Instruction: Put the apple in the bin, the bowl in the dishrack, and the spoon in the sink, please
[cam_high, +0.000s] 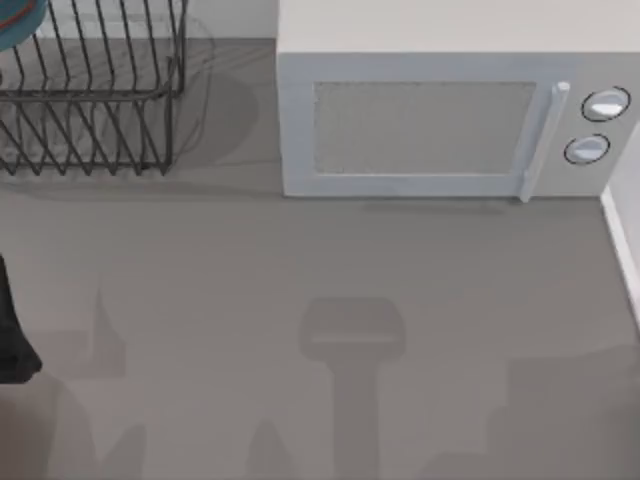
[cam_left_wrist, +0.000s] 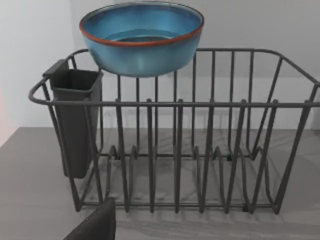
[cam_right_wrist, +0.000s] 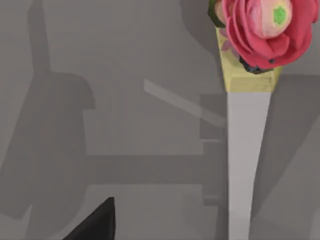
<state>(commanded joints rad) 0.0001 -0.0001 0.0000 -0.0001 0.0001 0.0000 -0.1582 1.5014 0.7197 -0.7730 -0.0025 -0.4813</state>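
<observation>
While nothing stirs on the grey table (cam_high: 330, 300), one white microwave (cam_high: 440, 110) fills its far right, door shut, two round knobs stacked beside the handle. One dishrack (cam_high: 90, 100) stands at the far left corner, a dark wire frame with upright prongs along its floor.

My left arm (cam_high: 12, 335) shows as a dark shape at the table's left edge, well short of the rack. Its wrist camera looks level at the rack's long side, and the left gripper (cam_left_wrist: 95, 225) is a dark wedge low in front of the wires, touching nothing. Whether it is open or closed I cannot tell.

One bowl (cam_left_wrist: 142, 37) sits upright at the rack's back rim, toward the end where one dark cutlery holder (cam_left_wrist: 75, 120) hangs. It is glossy blue-teal with a thin reddish-brown lip. From above, a teal sliver of it shows at the rack's far left corner.

The right gripper (cam_right_wrist: 95, 222) hangs above bare tabletop, pointing down; open or closed, I cannot tell. Near it lies one pale tapering strip (cam_right_wrist: 247, 150) with a yellow collar and a pink rose-like head
</observation>
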